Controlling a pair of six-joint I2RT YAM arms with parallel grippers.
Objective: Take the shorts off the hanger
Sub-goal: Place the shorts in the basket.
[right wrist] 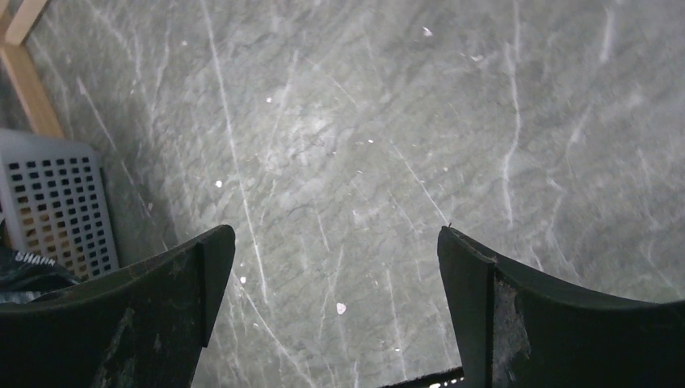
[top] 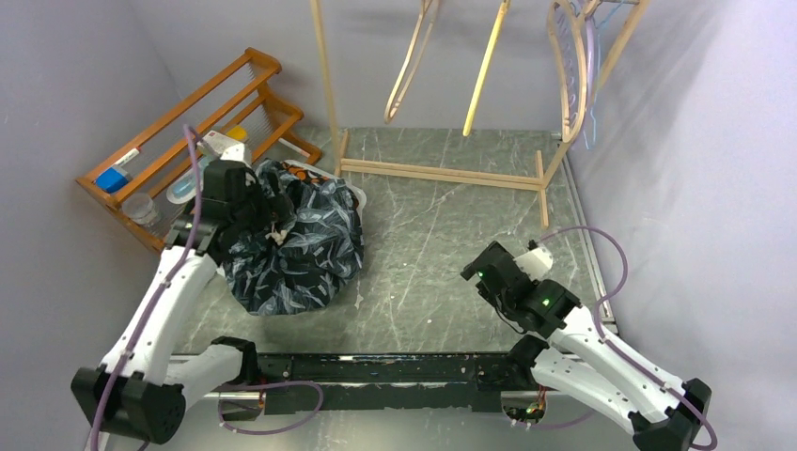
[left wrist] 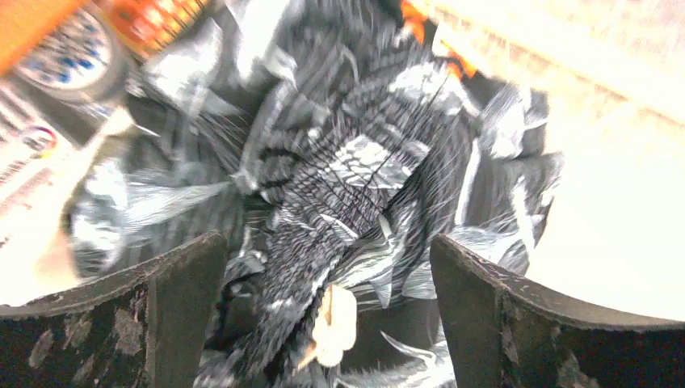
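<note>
The grey marbled table (top: 442, 244) filled most of the top view, w/ a pale wooden stand (top: 442, 172) across the upper centre and an orange slatted rack (top: 188, 103) lying in the upper left corner. The shorts (top: 301, 249) sat as one bunched heap left of centre, the dark leaf-print pair on top and a scrap of orange fabric (top: 305, 172) peeking out at its upper edge; the other pairs couldn't be made out. No shorts were visible on the hangers (top: 414, 56) dangling at the top of the frame, so the job looked barely started. The left gripper (left wrist: 327, 242) hovered right over the heap, jaws spread wide w/ nothing pinched between them, leaf-print folds lying just below the pads. The right gripper (right wrist: 335, 242) hung lower right of centre over bare tabletop, also fully open and empty; a pale perforated basket (right wrist: 56, 202) showed at the left edge of its view. The fabric looked light, limp and a bit slick, so it would sag and slide rather than hold shape. The best pinch is prob. a thick fold or the waistband near the white drawstring (top: 277, 230), not a single thin layer.
</note>
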